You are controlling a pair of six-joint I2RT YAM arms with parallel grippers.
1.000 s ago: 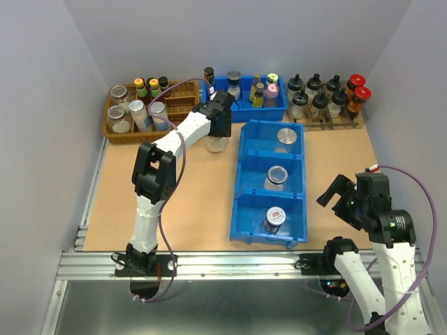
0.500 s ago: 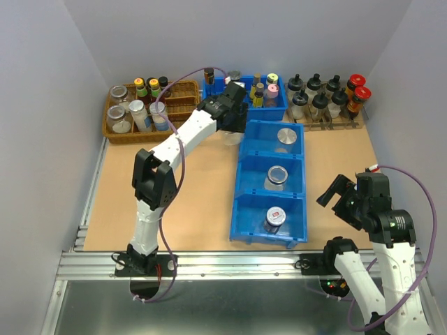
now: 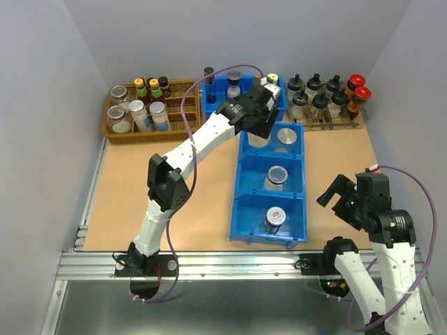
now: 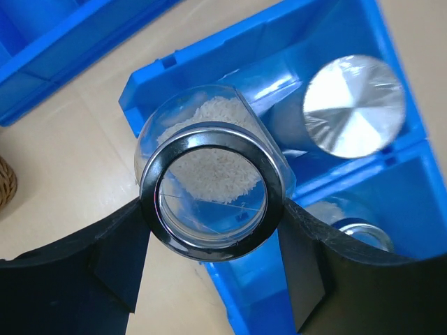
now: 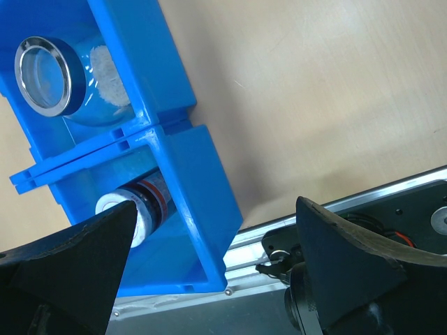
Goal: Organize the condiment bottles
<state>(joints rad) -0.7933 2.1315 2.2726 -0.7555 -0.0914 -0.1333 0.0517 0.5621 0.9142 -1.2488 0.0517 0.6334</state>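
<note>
A blue three-compartment bin (image 3: 244,183) stands mid-table. Its far compartment holds a silver-topped jar (image 3: 287,136), the middle one a clear jar (image 3: 277,174), and the near one the dark jar with a red-and-white lid (image 3: 274,218). My left gripper (image 3: 260,120) is shut on a fourth clear jar (image 4: 209,188) with white grains, held over the left side of the far compartment beside the silver-topped jar (image 4: 354,105). My right gripper (image 3: 342,199) is open and empty, right of the bin. Its wrist view shows the middle jar (image 5: 45,73) and the dark jar (image 5: 133,206).
A wicker basket (image 3: 183,93) with capped bottles stands at the back left. A blue tray (image 3: 218,106) with bottles is at the back centre. A rack (image 3: 328,120) of black- and red-capped bottles is at the back right. Walls close in on both sides.
My left gripper has carried its jar to the right, from the table left of the bin to above the bin's far compartment. The right arm has not moved.
</note>
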